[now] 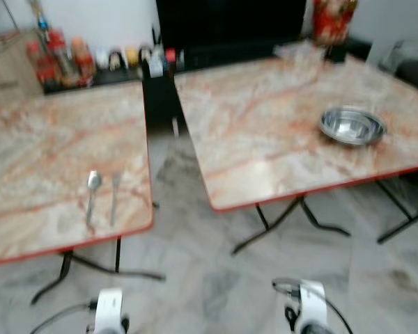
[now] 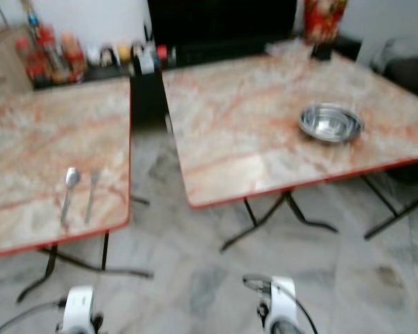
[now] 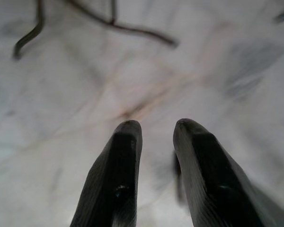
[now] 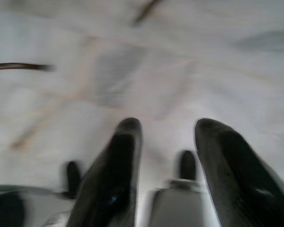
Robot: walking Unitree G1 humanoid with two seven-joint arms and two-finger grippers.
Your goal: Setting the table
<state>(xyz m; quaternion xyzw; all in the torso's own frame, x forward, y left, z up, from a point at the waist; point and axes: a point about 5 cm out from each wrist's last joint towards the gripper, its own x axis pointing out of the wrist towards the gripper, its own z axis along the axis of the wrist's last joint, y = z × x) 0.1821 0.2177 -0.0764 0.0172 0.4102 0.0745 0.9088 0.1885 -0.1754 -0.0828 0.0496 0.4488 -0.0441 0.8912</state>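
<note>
Ahead of left hand (image 3: 154,130): spoon (image 1: 92,193), fork (image 1: 115,197) side by side on table (image 1: 35,160). Ahead of right hand (image 4: 168,130): steel bowl (image 1: 352,126). Both hands hang low, fingers parted, empty.

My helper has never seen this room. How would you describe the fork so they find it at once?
Two marble-patterned tables with red edges stand side by side; go to the left table. Near its front edge lie two metal utensils, parallel and apart. The fork is the right one, thin with prongs, while the spoon beside it has a rounded bowl.
</note>
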